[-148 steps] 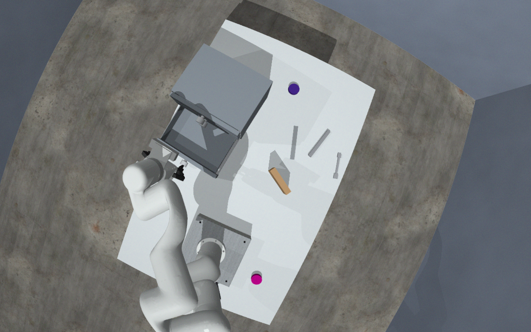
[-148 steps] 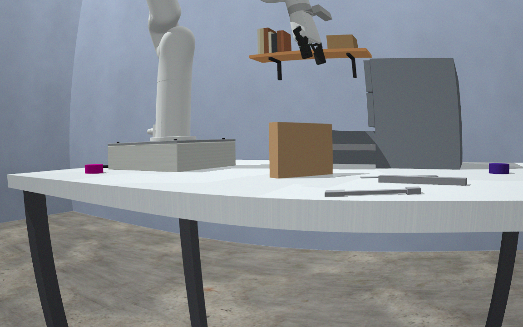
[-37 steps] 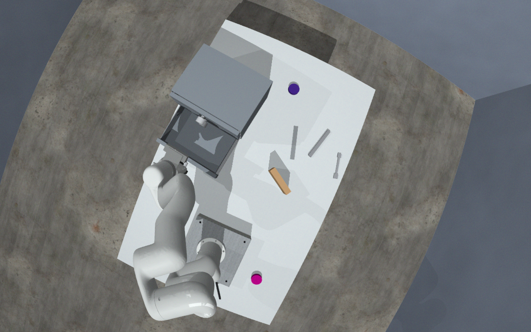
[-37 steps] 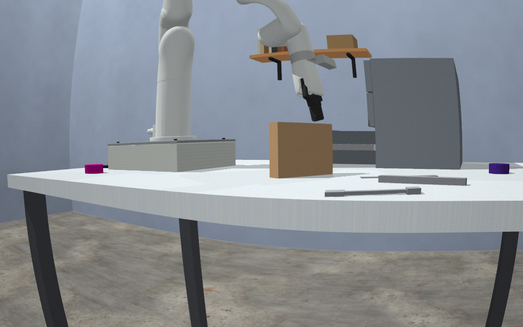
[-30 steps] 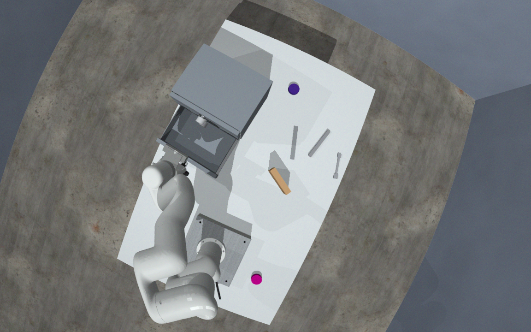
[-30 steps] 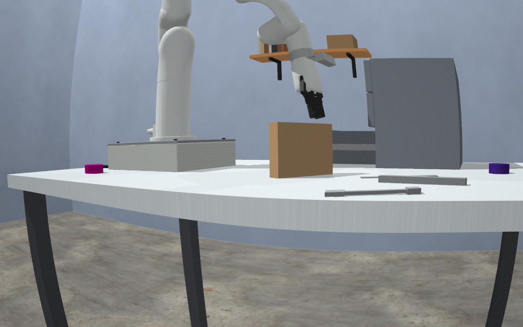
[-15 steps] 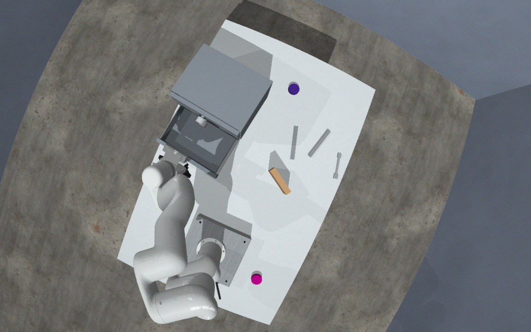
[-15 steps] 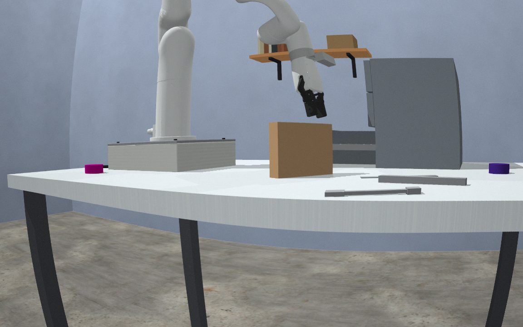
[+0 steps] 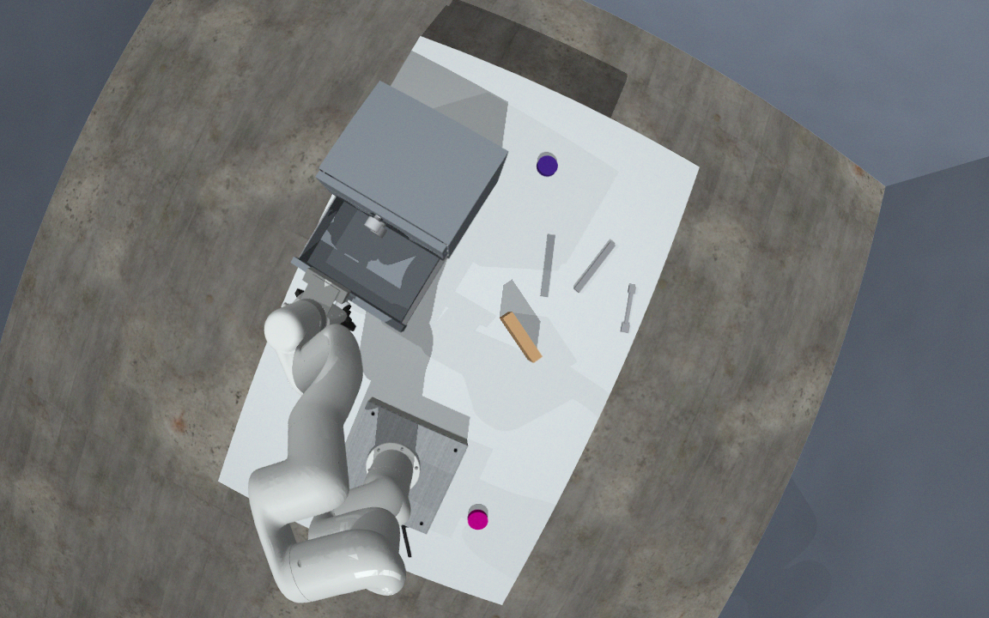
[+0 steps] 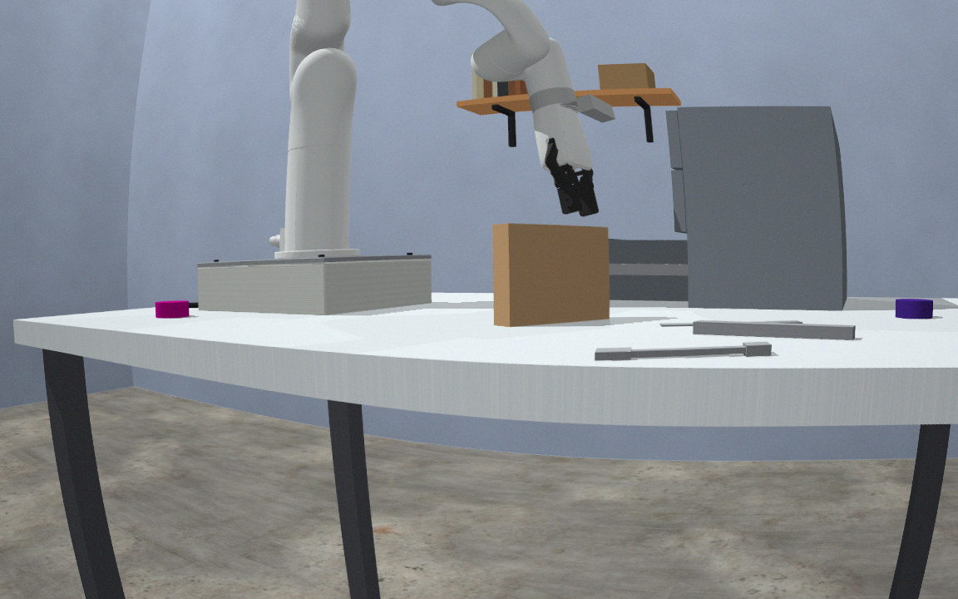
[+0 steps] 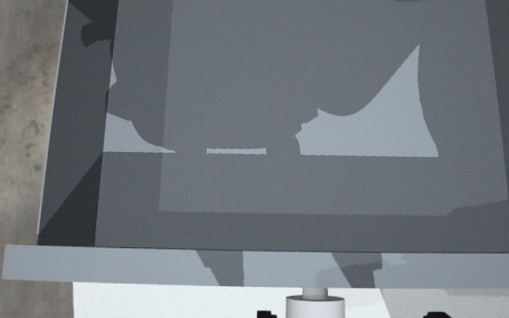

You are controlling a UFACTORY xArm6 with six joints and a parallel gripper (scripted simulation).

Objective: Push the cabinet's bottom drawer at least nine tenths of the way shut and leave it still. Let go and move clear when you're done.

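The grey cabinet [image 9: 414, 165] [image 10: 762, 208] stands at the far end of the white table [image 9: 636, 230] [image 10: 467, 364]. Its bottom drawer [image 9: 367, 264] [image 10: 646, 268] [image 11: 281, 190] is pulled far out and is empty. In the wrist view I look down over the drawer's front panel [image 11: 148, 265], with its round handle [image 11: 315, 305] at the bottom edge. My gripper [image 10: 578, 200] [image 9: 333, 303] [image 11: 349, 315] is open, just outside the front panel and above it. Its black fingertips show on either side of the handle, holding nothing.
An upright brown block [image 9: 522, 336] [image 10: 550, 274] stands mid-table beside the drawer. Three grey bars [image 9: 547, 264] [image 9: 594, 265] [image 9: 627, 307] lie to its right. A purple puck [image 9: 546, 165] [image 10: 913, 307] and a magenta puck [image 9: 477, 519] [image 10: 171, 308] sit at the table's ends. A wall shelf [image 10: 661, 96] hangs behind.
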